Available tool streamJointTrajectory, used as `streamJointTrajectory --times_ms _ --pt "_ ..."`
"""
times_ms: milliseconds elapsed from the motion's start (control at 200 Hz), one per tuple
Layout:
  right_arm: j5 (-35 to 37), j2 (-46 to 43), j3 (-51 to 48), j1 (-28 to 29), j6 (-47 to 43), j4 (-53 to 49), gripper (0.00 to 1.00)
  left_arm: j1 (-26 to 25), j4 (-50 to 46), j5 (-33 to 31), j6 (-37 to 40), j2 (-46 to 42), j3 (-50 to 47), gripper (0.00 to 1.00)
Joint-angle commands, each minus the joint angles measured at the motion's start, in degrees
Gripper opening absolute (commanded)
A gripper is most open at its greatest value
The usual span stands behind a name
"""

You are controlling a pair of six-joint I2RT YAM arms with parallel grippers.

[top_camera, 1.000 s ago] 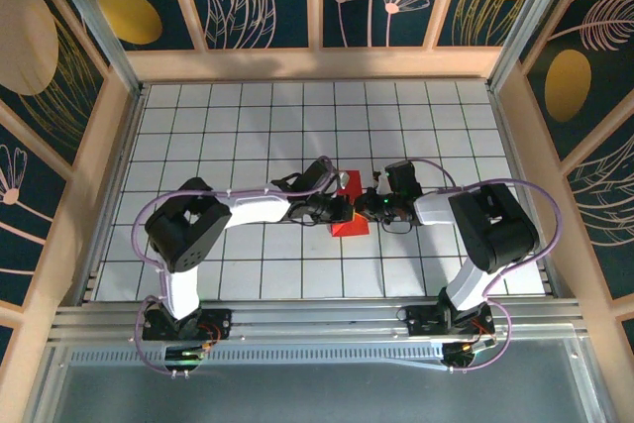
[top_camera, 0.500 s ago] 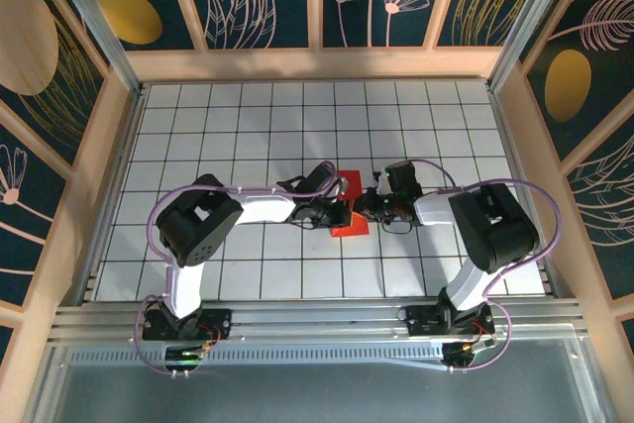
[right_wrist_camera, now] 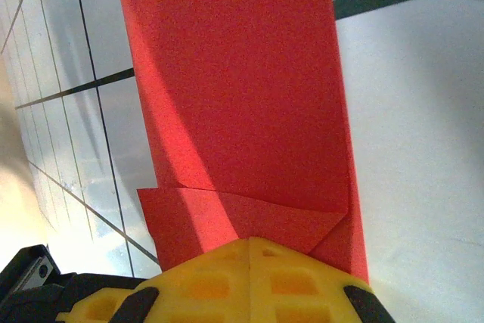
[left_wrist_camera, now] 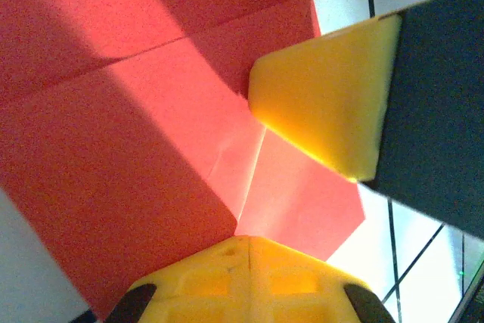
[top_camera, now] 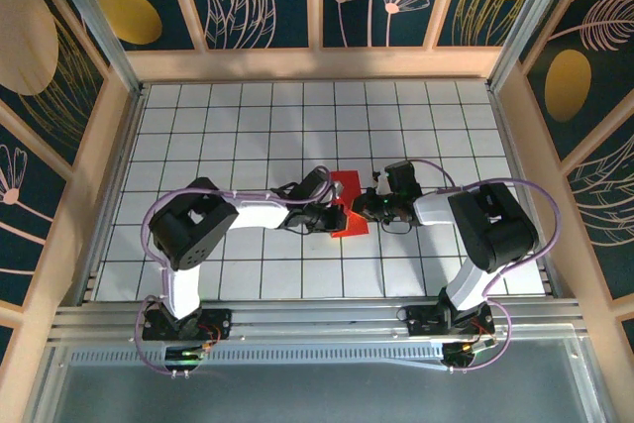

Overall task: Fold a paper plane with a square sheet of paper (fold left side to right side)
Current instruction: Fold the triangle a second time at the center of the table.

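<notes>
The red sheet of paper (top_camera: 348, 188) lies folded into a narrow upright shape at the middle of the tiled table (top_camera: 248, 126). My left gripper (top_camera: 336, 213) meets its left edge and my right gripper (top_camera: 369, 207) its right edge. In the left wrist view the paper (left_wrist_camera: 136, 126) shows a long crease and a lighter angled flap. My left gripper (left_wrist_camera: 248, 241) is shut, tips down on it, with a right finger (left_wrist_camera: 325, 104) opposite. In the right wrist view the paper (right_wrist_camera: 242, 88) runs away as a long strip with diagonal flaps. My right gripper (right_wrist_camera: 250, 243) is shut at those flaps.
Wooden walls (top_camera: 94, 175) and metal rails box the table on all sides. Both arms bend inward from their bases (top_camera: 183, 324), and purple cables (top_camera: 495, 185) loop over them. White tiles lie open behind the paper.
My left wrist has shifted slightly, uncovering more of the paper's upper half. The left elbow swung a little. The right arm and the paper have stayed in place.
</notes>
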Motion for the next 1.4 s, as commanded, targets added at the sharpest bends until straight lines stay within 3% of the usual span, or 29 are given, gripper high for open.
streamJointTrajectory --times_ms 0,1056,1396 --pt "4.76 3.50 -0.82 0.04 -0.92 -5.19 0.00 -0.12 -5.71 1.04 1.69 -1.58 -3.21 0.00" --pt "4.68 3.54 0.41 -0.27 -1.81 -7.02 0.00 -2.05 -8.38 -0.93 2.45 -6.70 -9.38 0.00" --pt "1.55 0.58 2.67 0.65 -1.08 -6.47 0.00 -0.23 -7.22 -0.95 1.91 -15.15 -11.25 0.00"
